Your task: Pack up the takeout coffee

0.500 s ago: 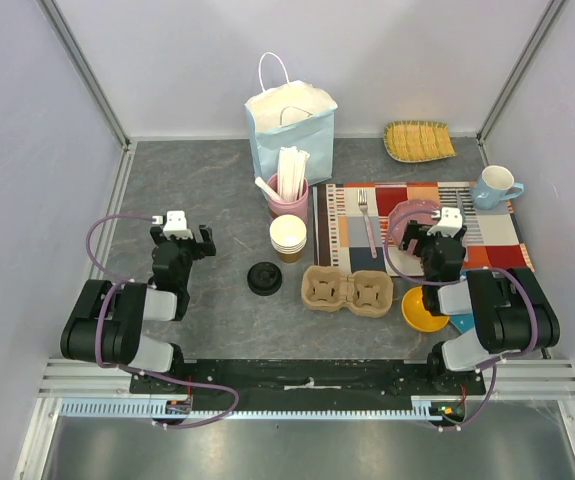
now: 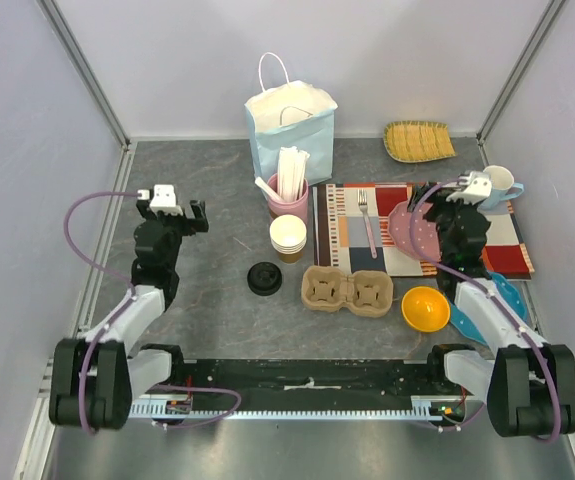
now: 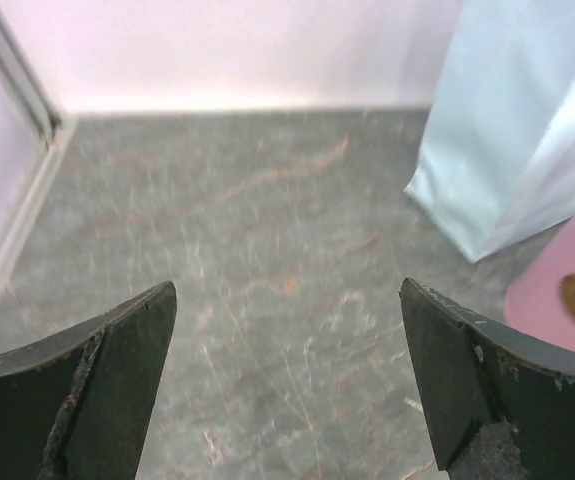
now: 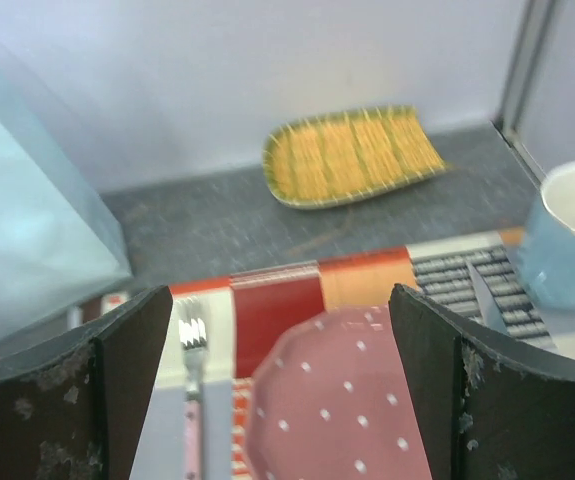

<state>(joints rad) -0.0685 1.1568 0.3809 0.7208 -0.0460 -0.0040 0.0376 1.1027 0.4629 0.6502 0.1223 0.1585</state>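
The grey, marbled desk [image 2: 217, 180] carries a pale blue paper bag [image 2: 289, 135] at its 12 o'clock edge and a woven yellow tray [image 2: 419, 140] at 1 o'clock. A patchwork placemat [image 2: 357, 235] lies at 3 o'clock. Near the middle stands a brown paper cup [image 2: 288, 238], with a pink cup [image 2: 287, 203] touching it at its 12 o'clock. A loose black lid [image 2: 264, 278] lies at 7 o'clock, a cardboard cup carrier [image 2: 347, 292] at 5 and a yellow bowl [image 2: 425, 308] at 4.
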